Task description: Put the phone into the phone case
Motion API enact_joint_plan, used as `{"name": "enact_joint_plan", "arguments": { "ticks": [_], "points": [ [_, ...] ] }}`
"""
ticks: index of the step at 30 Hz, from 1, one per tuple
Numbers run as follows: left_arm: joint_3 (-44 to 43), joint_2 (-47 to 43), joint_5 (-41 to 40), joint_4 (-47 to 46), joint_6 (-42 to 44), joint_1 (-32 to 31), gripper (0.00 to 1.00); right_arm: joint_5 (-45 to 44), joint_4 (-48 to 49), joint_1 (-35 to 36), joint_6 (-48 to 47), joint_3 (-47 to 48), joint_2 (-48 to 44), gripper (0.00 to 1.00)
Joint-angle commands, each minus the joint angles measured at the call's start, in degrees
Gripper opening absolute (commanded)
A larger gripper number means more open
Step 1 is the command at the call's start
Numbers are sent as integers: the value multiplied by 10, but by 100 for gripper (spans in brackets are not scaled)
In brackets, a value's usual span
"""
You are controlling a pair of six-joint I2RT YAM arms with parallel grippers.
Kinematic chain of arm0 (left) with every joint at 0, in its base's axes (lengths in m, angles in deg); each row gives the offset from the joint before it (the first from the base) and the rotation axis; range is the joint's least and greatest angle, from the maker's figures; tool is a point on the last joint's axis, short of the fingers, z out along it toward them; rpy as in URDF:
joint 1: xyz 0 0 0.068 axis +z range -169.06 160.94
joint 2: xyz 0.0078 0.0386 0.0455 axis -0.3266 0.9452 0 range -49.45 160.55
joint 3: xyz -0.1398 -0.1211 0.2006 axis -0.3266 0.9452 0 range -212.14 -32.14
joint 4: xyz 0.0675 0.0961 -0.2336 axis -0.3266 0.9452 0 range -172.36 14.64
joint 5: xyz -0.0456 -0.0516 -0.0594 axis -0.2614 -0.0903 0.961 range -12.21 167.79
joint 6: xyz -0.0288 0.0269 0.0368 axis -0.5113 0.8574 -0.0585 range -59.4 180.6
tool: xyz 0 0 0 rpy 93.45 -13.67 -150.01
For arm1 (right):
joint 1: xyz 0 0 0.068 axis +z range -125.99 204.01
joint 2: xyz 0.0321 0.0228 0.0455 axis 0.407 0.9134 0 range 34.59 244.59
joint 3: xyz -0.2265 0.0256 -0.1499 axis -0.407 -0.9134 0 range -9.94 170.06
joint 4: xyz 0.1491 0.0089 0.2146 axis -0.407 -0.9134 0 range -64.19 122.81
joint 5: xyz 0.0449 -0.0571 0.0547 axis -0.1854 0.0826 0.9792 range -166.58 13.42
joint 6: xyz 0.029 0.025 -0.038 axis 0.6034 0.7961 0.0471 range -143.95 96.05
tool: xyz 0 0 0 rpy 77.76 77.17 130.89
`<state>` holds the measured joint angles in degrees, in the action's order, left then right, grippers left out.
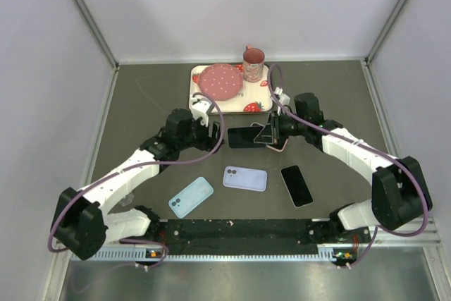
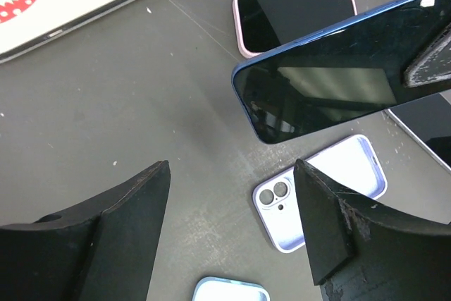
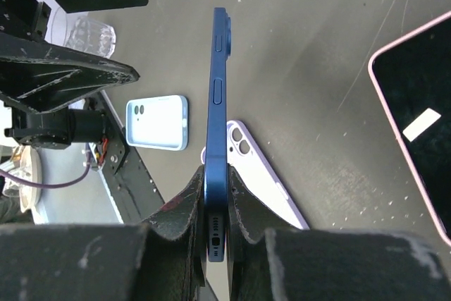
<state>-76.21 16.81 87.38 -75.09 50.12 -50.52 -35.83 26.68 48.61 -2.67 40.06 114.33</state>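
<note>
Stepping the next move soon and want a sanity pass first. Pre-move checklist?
1. Grip: right gripper shut on phone: ok.
2. Lift: phone off the table, held roughly flat: ok.
3. Receiver: left gripper open and holding nothing: ok.
4. Clearance: phone not touching the left gripper: ok.
5. Target: lilac case lies flat and unobstructed: ok.
6. Target: opening of lilac case faces up: ok.

A dark grey table (image 1: 141,96), scuffed and speckled pale, fills the enclosure. Plain pale walls (image 1: 246,5) close three sides, joined by metal corner strips (image 1: 85,12), under soft even light
</note>
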Motion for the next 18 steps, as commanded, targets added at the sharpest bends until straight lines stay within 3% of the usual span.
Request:
{"name": "enact_joint_plan", "arguments": {
  "ticks": [1, 9, 18],
  "points": [
    [-13, 19, -13, -8, -4, -13, 75, 3, 2, 4, 17, -10, -41, 0],
    [17, 39, -3, -32, -26, -23, 74, 17, 12, 10, 112, -71, -57, 0],
    [36, 52, 6, -44, -43, -23, 75, 36, 153, 20, 254, -178, -96, 0]
  ]
}}
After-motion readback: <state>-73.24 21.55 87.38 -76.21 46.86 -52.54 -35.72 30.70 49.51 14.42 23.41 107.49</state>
